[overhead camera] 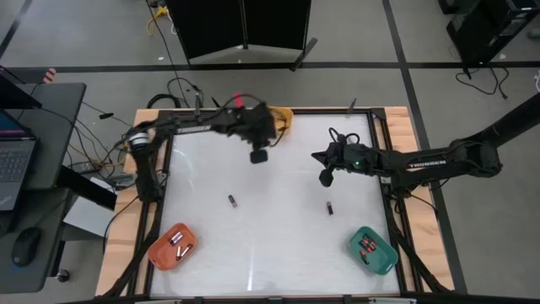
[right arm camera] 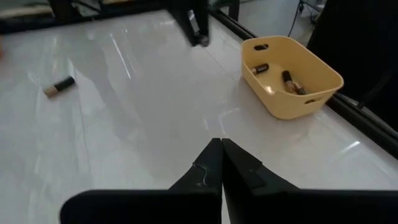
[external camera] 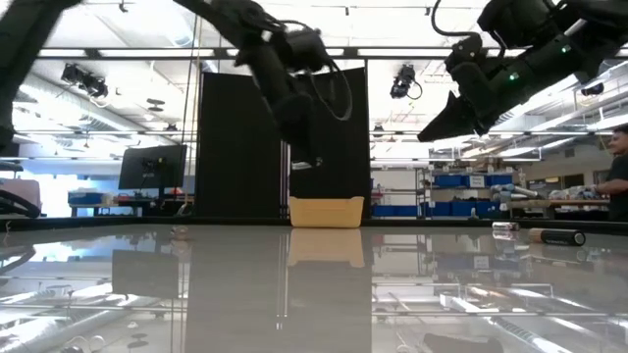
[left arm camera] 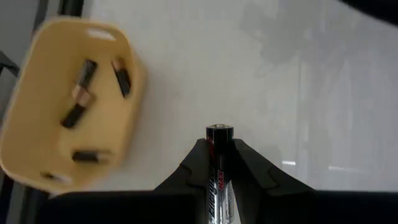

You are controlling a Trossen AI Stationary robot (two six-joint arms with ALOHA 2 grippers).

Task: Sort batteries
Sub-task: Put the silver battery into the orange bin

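Above a white table point(overhead camera: 270, 245), the left gripper point(left arm camera: 221, 163) hangs near the yellow bin point(left arm camera: 37, 118), clamped on a silver battery point(left arm camera: 219, 168). The right gripper point(right arm camera: 221, 149) hovers mid-table, fingers pressed together and empty. Orange point(overhead camera: 160, 252) and green point(overhead camera: 381, 255) bins hold batteries; two loose batteries point(overhead camera: 231, 200) lie between them.

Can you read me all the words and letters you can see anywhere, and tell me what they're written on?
"TROSSEN": white letters on the right arm, seen from above.
Red letters on the battery in the left claw: too blurred to read.
White print on the left arm: too small to read.
The other batteries and the bins: no letters I can read.
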